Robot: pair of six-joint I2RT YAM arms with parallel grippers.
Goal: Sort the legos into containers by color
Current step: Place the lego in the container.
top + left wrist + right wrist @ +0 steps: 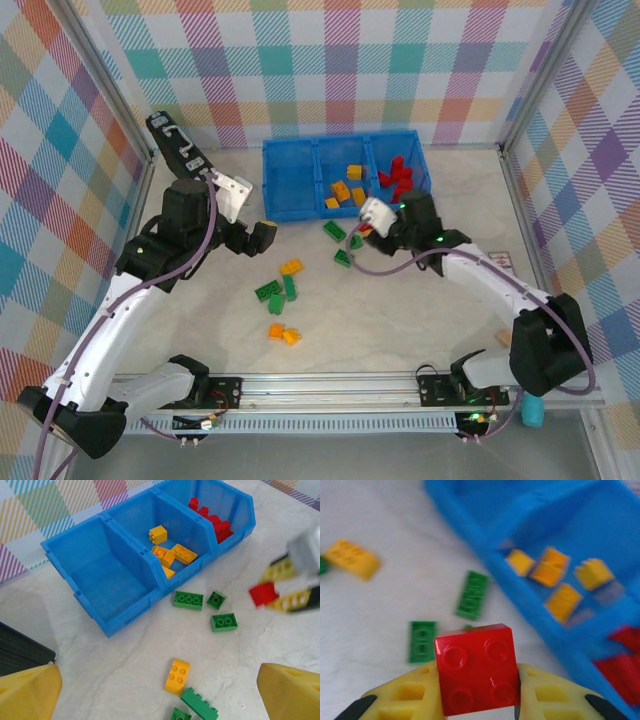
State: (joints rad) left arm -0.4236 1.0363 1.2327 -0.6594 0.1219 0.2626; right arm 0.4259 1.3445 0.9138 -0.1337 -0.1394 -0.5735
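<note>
We see our right gripper pinching a red brick between its fingers, near the blue bin's front wall, our left gripper gaping wide over loose green bricks.

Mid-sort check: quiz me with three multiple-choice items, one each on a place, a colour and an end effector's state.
1. Which compartment of the blue bin holds the yellow bricks, seen from above? A left B middle C right
2. What colour is the brick in the right end effector? A green B yellow C red
3. The left end effector is: A open, empty B shut on a green brick C shut on a yellow brick
B: they lie in the middle one. C: a red brick sits clamped between its jaws. A: its jaws stand wide apart, nothing between.
</note>
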